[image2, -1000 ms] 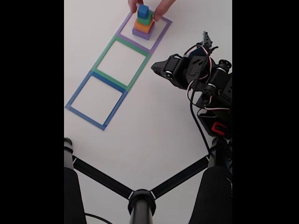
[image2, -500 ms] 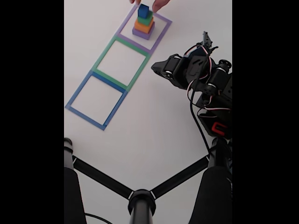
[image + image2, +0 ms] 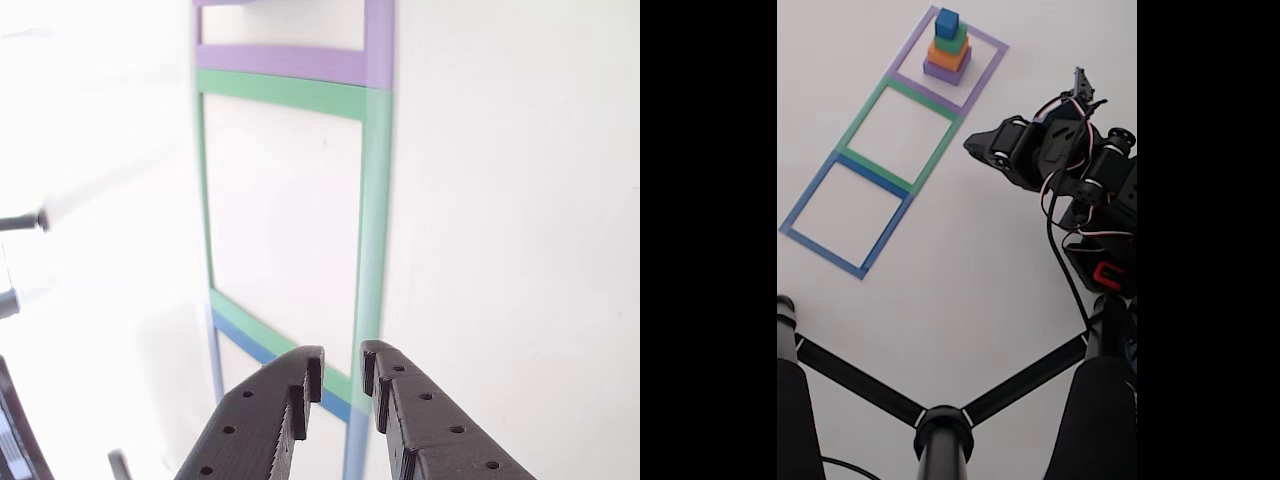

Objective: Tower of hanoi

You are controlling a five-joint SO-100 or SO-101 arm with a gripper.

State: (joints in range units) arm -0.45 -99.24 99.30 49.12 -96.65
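Standing complete inside the purple tape square (image 3: 980, 75), the tower of hanoi (image 3: 947, 50) reads purple block (image 3: 943, 70) at the base, then orange block (image 3: 947, 56), green block (image 3: 951, 42) and blue cube (image 3: 947, 22) on top. A second ago a person's fingers were on the upper blocks; half a second ago only fingertips showed at the far edge beyond the purple square; now they are gone. Judgement: setup is finished, and the first move falls to the arm.

Green tape square (image 3: 860, 128) adjoins the purple square on its near side, with the blue tape square (image 3: 805, 200) next beyond it; both hold no block.

Gripper (image 3: 340, 372) sits folded back, well apart from the purple square, to its right in the fixed view. In the other view its jaws are slightly apart, holding nothing, with the green–blue tape junction visible beyond them.

Next likely: reach for the blue cube.
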